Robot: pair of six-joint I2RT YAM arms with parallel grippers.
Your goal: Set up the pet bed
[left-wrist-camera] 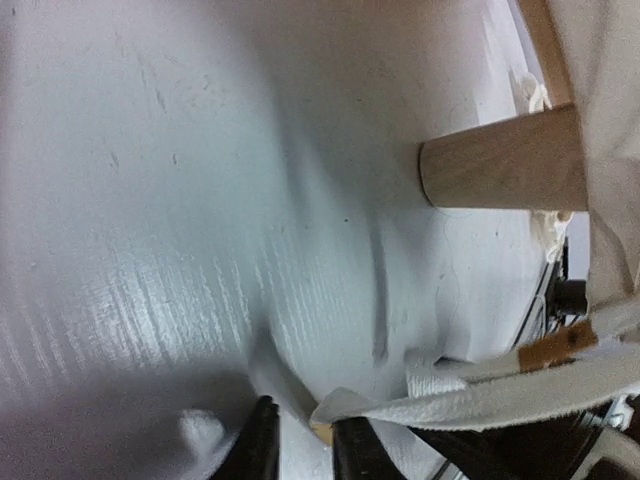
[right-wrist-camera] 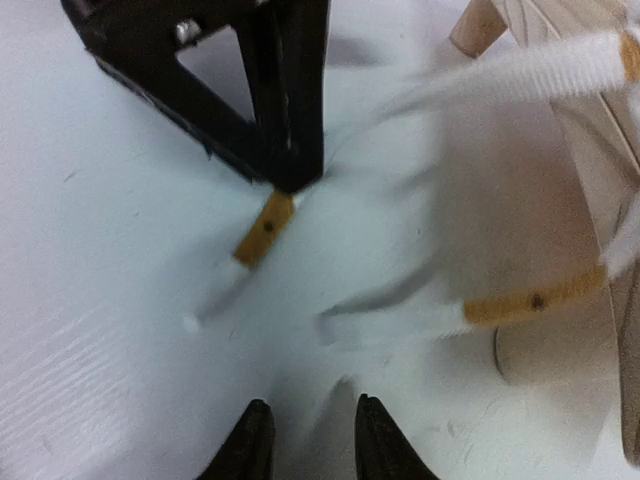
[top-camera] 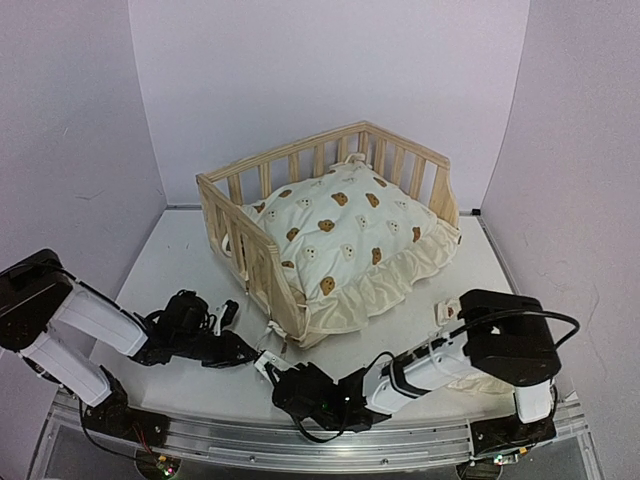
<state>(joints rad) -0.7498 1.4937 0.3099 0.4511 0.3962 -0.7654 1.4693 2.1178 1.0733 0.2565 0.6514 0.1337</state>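
Observation:
The pine pet bed (top-camera: pixel 262 262) stands mid-table with the cream bear-print cushion (top-camera: pixel 345 235) lying in it, its frill hanging over the open front. My left gripper (top-camera: pixel 243 352) is at the bed's front left corner, slightly open at a white cushion tie with a tan tip (right-wrist-camera: pixel 262 228). The tie also shows in the left wrist view (left-wrist-camera: pixel 480 400), lying across my left gripper (left-wrist-camera: pixel 308 450). A round bed foot (left-wrist-camera: pixel 500 160) is just beyond. My right gripper (top-camera: pixel 275 375) faces the left gripper; in its wrist view it (right-wrist-camera: pixel 315 440) is open and empty above the table. A second tan-tipped tie (right-wrist-camera: pixel 520 300) lies to its right.
A small bear-print pillow (top-camera: pixel 446 312) lies on the table behind my right arm, partly hidden by it. Grey walls close in the table at the back and sides. A metal rail (top-camera: pixel 300 440) runs along the near edge.

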